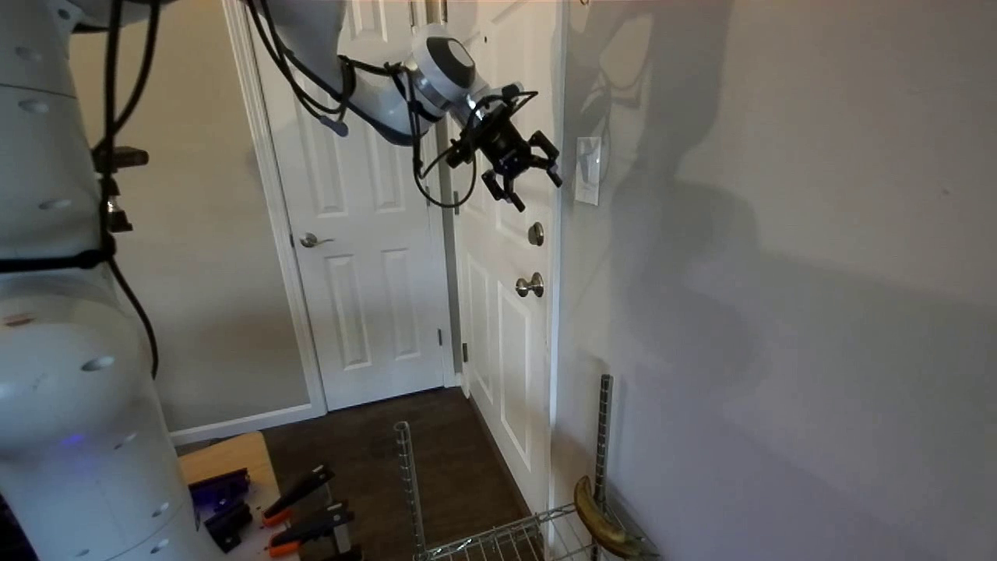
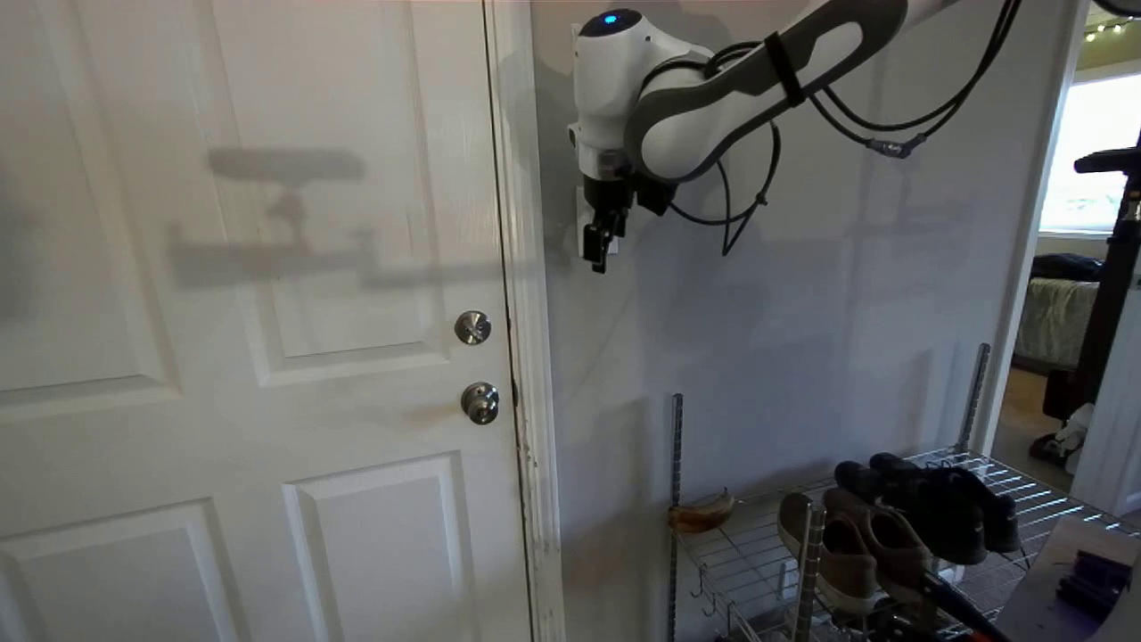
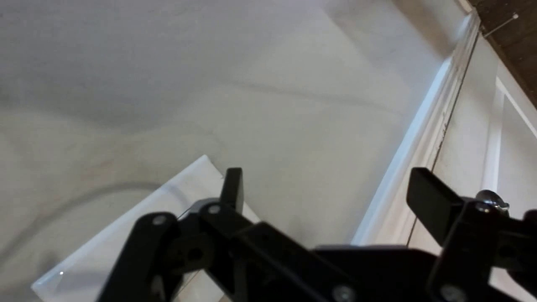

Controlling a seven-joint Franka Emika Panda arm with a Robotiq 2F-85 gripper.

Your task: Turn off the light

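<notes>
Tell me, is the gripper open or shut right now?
Open. In the wrist view, the gripper has its two fingers standing wide apart, with the wall and door frame showing through the gap.

Grey-trimmed white arm [image 2: 677, 144], black cables [image 1: 111, 86], 2-fingered black end effector [image 3: 328, 193]

My arm [image 2: 744, 100] slants down from the upper right, and here's my gripper [image 2: 597, 253], pointing low, hanging across the switch [image 2: 581, 221] and hiding much of it; touching or not, I can't tell! Beside us, a closed door [image 2: 365, 410], bolt [image 2: 472, 327] above knob [image 2: 480, 403]. Below, on the rack [image 2: 808, 571], a banana [image 2: 701, 515] at the corner, then brown shoes [image 2: 851, 566] beside black shoes [image 2: 949, 508].
</notes>
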